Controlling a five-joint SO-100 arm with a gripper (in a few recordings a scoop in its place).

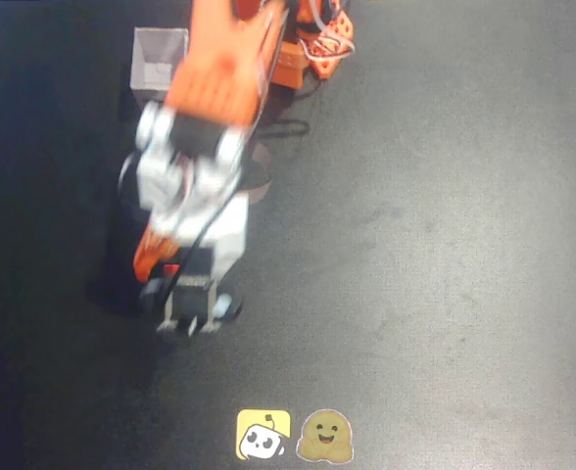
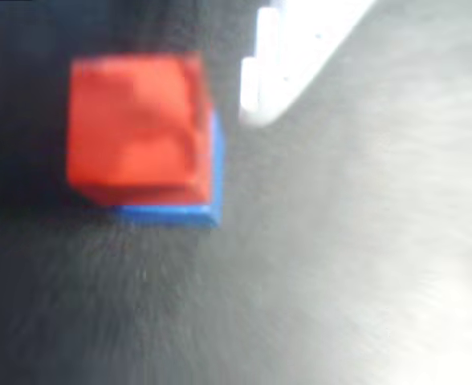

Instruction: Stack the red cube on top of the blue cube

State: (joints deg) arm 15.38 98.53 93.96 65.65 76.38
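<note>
Tool (image 1: 185,318) hangs low over the counter (image 1: 445,245), left of centre in the overhead view, arm reaching down from the far edge. Motion blur on both cameras. The jaws are part open; the finger tips show past the arm body from above.

Wrist view: red cube (image 2: 136,128) sits on the blue cube (image 2: 176,210), offset, with blue showing along the near and right sides. White shape upper centre may be a finger edge, beside the stack; contact with it unreadable. From above, a sliver of red (image 1: 171,268) shows under the arm.

White box (image 1: 160,57) stands near the far left corner; two stickers (image 1: 293,436) at the near edge.

Risks, my judgement:
- Offset stack: a brush from a finger could tip red off.
- A sideways pull-out could drag both cubes.
- Blur suggests fast movement; I'd want a slow, straight lift.
</note>
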